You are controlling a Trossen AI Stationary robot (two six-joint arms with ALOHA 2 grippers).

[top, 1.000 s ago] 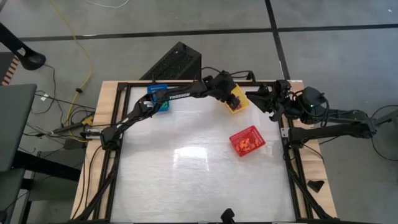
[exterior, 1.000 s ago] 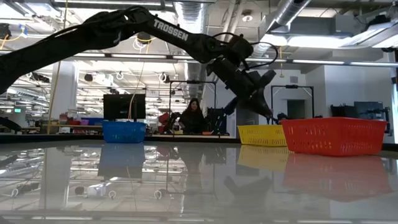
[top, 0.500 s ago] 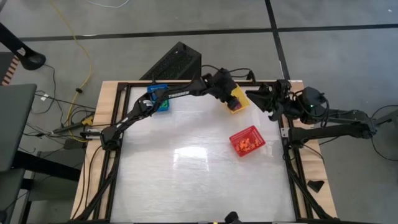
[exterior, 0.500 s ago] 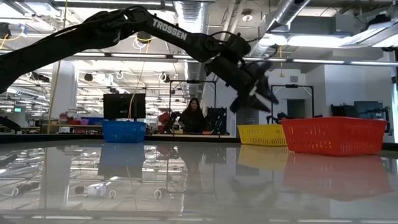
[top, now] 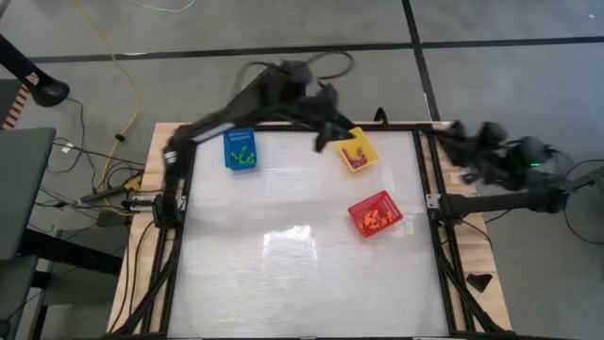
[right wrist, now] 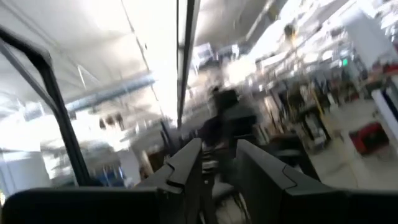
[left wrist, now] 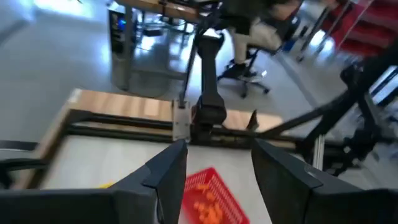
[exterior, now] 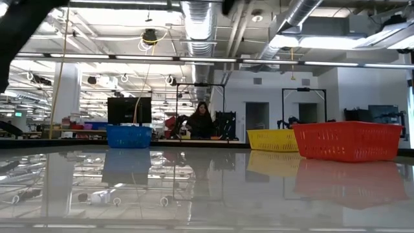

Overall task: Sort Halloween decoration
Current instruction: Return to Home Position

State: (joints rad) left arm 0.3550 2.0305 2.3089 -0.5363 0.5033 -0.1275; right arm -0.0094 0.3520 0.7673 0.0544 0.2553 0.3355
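green pieces (top: 243,153) sit in the blue basket (top: 229,142), purple pieces (top: 357,159) in the yellow basket (top: 366,142), orange pieces (top: 375,217) in the red basket (top: 361,205). from above i can make out no loose piece on the white table (top: 283,274), so i'd call the sorting done, with only parking the arms to go. left hand (left wrist: 219,149) is up near the table's far edge by the yellow basket, fingers partly apart, nothing between them. right hand (right wrist: 219,146) is out past the table's right edge, aimed at the ceiling, fingers a little apart, empty. the low view gives only basket walls, contents hidden, plus a person (exterior: 202,120) in the room behind. only the top-down shot shows all three colours, and the left wrist view catches just the orange heap.
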